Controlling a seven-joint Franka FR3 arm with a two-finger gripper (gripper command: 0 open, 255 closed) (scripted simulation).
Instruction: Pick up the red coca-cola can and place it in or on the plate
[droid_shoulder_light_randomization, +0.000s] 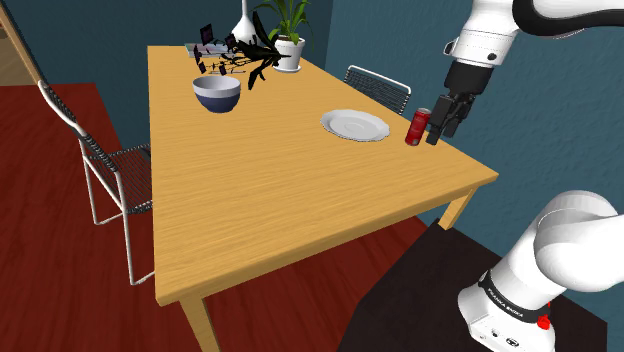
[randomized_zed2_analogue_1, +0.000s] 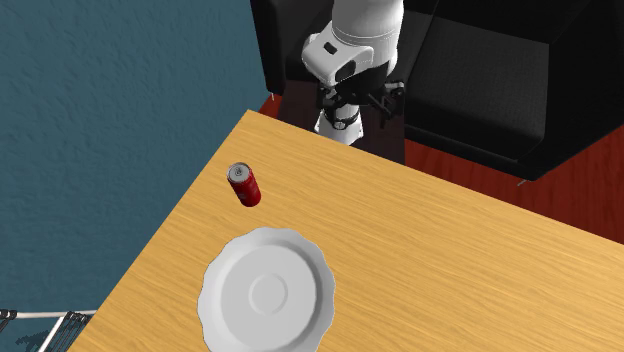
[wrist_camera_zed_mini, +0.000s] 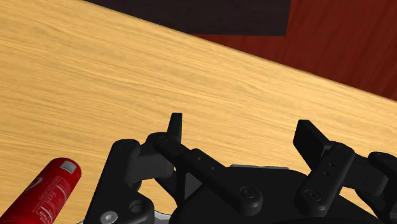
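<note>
red can (droid_shoulder_light_randomization: 417, 127) is standing on the table (droid_shoulder_light_randomization: 250, 200) just beside the plate (droid_shoulder_light_randomization: 354, 125). gripper (wrist_camera_zed_mini: 243, 133) is hovering next to it, jaws spread, gripping nothing. probably light, thin-walled and slick, so i'm judging a mid-body pinch across the round sides as safest.

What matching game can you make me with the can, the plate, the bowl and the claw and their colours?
Things:
1. can
2. plate
3. bowl
4. claw

Colours:
A. black
B. blue
C. red
D. white

Pairs: 1-C, 2-D, 3-B, 4-A
</note>
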